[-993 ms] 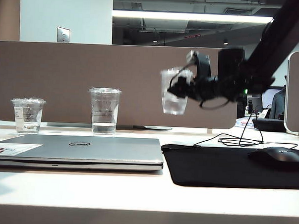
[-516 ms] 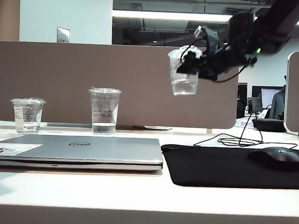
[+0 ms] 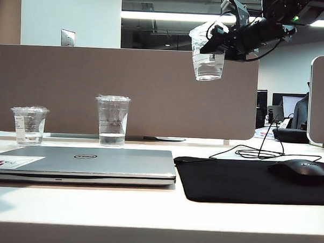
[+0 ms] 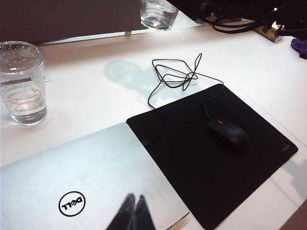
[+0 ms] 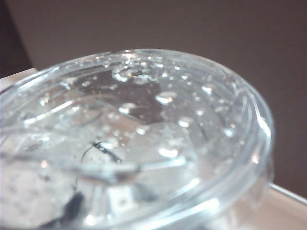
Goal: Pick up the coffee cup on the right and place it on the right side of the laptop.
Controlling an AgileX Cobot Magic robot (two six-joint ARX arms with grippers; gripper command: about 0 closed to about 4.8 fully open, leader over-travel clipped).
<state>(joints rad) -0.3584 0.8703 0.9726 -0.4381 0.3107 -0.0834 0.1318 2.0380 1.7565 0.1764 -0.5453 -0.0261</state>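
Note:
My right gripper (image 3: 219, 42) is shut on the coffee cup (image 3: 208, 53), a clear lidded cup with a little liquid. It hangs high in the air, tilted slightly, above the back of the desk to the right of the laptop (image 3: 85, 161). The cup's wet domed lid (image 5: 144, 134) fills the right wrist view and hides the fingers. In the left wrist view the cup's base (image 4: 156, 12) shows at the far edge of the desk. The silver Dell laptop (image 4: 72, 187) lies closed. My left gripper (image 4: 134, 211) hovers shut over its lid, holding nothing.
A taller lined clear cup (image 3: 112, 120) and a short clear cup (image 3: 29, 125) stand behind the laptop. A black mouse pad (image 3: 245, 181) with a black mouse (image 3: 302, 170) lies right of the laptop. A tangled cable (image 4: 175, 76) lies behind the pad, and a brown partition closes the back.
My right arm has lifted the coffee cup from about partition height to near the top of the exterior view, drifting slightly right. The left arm has stayed still.

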